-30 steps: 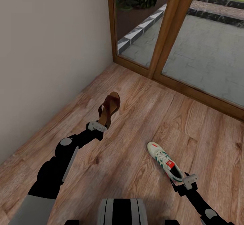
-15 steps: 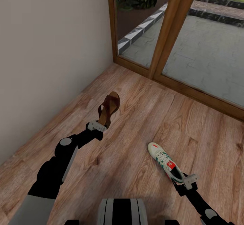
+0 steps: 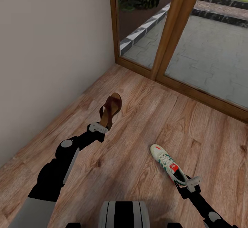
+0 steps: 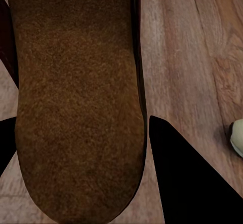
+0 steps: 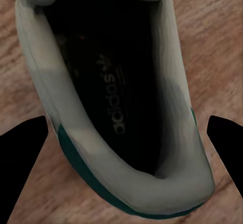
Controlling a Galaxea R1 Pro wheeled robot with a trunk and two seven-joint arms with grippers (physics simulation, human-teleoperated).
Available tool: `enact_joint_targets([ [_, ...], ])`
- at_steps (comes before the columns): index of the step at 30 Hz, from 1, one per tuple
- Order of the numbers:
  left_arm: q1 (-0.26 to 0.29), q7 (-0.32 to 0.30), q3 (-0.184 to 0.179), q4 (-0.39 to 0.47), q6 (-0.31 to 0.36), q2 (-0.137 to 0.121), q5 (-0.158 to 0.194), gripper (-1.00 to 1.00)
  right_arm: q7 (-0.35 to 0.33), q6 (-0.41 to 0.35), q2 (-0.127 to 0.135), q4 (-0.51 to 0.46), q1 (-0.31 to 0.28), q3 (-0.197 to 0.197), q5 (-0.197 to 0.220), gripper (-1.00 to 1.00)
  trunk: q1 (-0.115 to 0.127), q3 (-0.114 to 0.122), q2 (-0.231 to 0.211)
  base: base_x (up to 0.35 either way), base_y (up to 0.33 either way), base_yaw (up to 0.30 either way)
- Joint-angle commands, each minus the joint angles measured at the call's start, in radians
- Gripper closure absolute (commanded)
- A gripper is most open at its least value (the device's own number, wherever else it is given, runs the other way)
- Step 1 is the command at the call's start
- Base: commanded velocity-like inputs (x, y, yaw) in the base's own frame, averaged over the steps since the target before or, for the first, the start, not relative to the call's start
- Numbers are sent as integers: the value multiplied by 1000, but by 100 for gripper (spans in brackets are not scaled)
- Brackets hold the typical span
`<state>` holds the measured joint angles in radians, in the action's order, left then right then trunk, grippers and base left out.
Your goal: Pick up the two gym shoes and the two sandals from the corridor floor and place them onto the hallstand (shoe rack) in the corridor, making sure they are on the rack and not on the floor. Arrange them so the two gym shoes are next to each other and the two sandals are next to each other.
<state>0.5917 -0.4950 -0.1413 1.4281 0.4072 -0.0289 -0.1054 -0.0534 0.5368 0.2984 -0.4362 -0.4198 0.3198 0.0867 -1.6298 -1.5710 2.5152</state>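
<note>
My left gripper (image 3: 104,124) is shut on a brown sandal (image 3: 111,110) and holds it level, toe pointing away from me, above the corridor floor (image 3: 137,135). The left wrist view looks at the sandal's rough brown sole (image 4: 76,107) between the two dark fingers (image 4: 182,183). A white gym shoe (image 3: 167,163) with green stripes and a red patch lies on the floor at the right. My right gripper (image 3: 185,183) is closed on its heel. In the right wrist view its fingers (image 5: 23,158) straddle the shoe's dark inside (image 5: 111,82). The hallstand is out of view.
A pale wall (image 3: 44,49) runs along the left. Glass doors in a wooden frame (image 3: 172,32) close the far end, with a paved yard behind. My base (image 3: 122,214) is at the near edge. A bit of the gym shoe (image 4: 237,139) appears in the left wrist view.
Almost nothing. The right gripper and the gym shoe's heel have shifted a touch toward me. The left arm and sandal hold still.
</note>
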Motion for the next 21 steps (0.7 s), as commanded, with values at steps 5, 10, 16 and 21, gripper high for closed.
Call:
enact_joint_targets([
  [5,0,-7,0,2,2,-1,-13,100,-6,3,1,1,0,4,10,100,0,-1,0,0,0,0],
  [10,0,-7,-1,2,2,-2,-13,100,-6,3,1,1,0,4,11,100,2,15,-1,0,0,0],
  [16,1,-7,-2,2,4,-2,-14,100,-6,3,0,-2,0,4,10,100,5,38,-2,0,0,0],
  [21,0,-7,1,2,5,-2,-15,100,-6,3,-12,-4,0,4,10,100,7,57,-3,0,0,0],
])
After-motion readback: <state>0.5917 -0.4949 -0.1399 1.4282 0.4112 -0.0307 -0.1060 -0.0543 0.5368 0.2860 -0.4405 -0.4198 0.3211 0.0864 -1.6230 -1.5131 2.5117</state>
